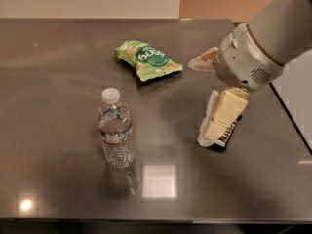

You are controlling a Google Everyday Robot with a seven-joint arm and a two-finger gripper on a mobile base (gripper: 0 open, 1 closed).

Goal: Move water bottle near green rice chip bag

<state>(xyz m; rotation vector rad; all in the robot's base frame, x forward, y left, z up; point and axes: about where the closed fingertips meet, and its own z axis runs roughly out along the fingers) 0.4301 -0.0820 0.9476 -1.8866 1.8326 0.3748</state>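
Observation:
The water bottle (pixel 115 129) stands upright on the dark table, left of centre, clear with a white cap and a thin red-edged label band. The green rice chip bag (pixel 147 59) lies flat behind it, toward the far middle of the table, well apart from the bottle. My gripper (pixel 199 101) hangs over the table to the right of the bottle, about a bottle's height away from it. It is open and empty, with one cream finger (pixel 222 115) pointing down and the other (pixel 204 60) pointing left toward the bag.
A black bar wrapper (pixel 227 134) lies on the table mostly hidden behind the lower finger. The table's right edge (pixel 292 126) runs close behind the arm. A bright light reflection (pixel 158 181) sits on the table surface near the front.

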